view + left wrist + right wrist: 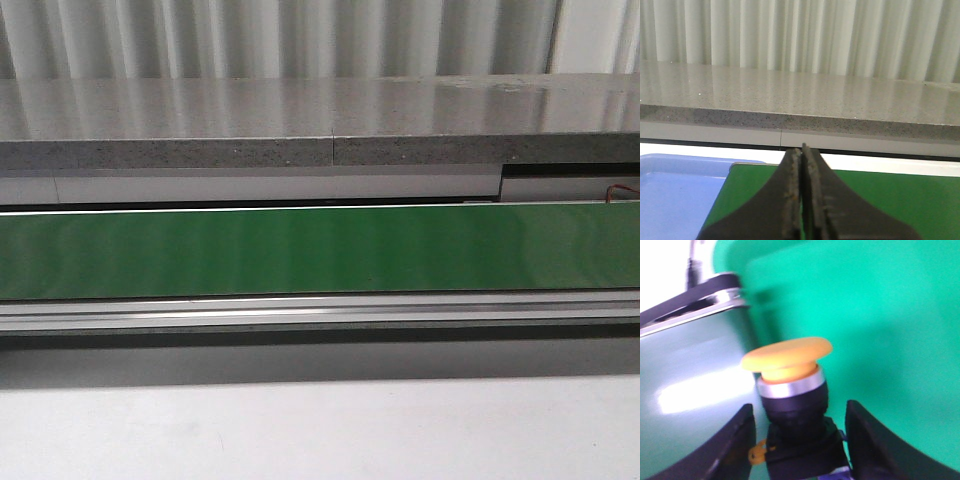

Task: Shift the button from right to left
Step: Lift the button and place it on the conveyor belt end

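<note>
Across the front view runs a long green conveyor belt (320, 250), framed by a pale metal rail along its near edge and a speckled grey stone counter (320, 115) beyond its far edge; neither arm nor the task's piece shows here, so this view only says that the belt's middle stretch carries nothing in sight. From the left wrist view, the left gripper (804, 165) has its two dark fingers pressed together with nothing between them, hanging over the belt close to the belt's end where a light blue plastic tray (675, 195) sits just beside it. From the right wrist view, the small push button with a round orange-yellow cap, silver ring and dark collar (790, 385) stands upright between the fingers of the right gripper (797, 440); the jaws are closed on the dark body, so it is already held. It is held above a bright green surface, beside the edge of a glossy darker sheet that may be the belt. The step in hand looks like the carry: I would keep the fingers closed on the piece, hold it steady so it does not tip, and set it down before opening them.
</note>
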You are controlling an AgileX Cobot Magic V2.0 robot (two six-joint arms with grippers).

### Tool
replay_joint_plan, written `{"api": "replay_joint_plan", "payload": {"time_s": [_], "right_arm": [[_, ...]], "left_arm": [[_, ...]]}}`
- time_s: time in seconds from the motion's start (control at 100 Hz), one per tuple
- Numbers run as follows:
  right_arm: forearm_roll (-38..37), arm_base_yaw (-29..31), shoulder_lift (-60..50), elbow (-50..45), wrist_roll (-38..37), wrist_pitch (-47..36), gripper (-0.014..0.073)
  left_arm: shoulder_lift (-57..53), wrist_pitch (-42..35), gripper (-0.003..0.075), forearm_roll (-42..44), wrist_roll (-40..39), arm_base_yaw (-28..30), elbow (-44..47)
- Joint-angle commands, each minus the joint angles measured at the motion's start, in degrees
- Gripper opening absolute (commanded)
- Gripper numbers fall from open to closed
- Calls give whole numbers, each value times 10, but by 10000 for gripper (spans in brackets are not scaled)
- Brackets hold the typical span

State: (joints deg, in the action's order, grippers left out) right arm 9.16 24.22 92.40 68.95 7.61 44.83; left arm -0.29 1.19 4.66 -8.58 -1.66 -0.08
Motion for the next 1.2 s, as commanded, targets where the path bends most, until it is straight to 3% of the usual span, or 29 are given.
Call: {"api": "replay_joint_plan", "payload": {"time_s": [0.0,0.33,0.75,0.84,1.04,1.19], "right_arm": [[19,-25,-27,9,6,4,268],[19,-125,-26,-13,6,4,268],[25,-133,7,-13,6,0,280],[27,-133,18,-13,6,0,349],[35,-133,12,-11,6,-4,640],[37,-133,-17,-11,6,-19,646]], "left_arm": [[-20,-43,-20,-5,-2,2,13],[-20,-43,-20,-5,-2,2,13],[-20,-43,-20,-5,-2,2,13],[-20,-43,-20,-5,-2,2,13],[-20,-43,-20,-5,-2,2,13],[-20,-43,-20,-5,-2,2,13]]}}
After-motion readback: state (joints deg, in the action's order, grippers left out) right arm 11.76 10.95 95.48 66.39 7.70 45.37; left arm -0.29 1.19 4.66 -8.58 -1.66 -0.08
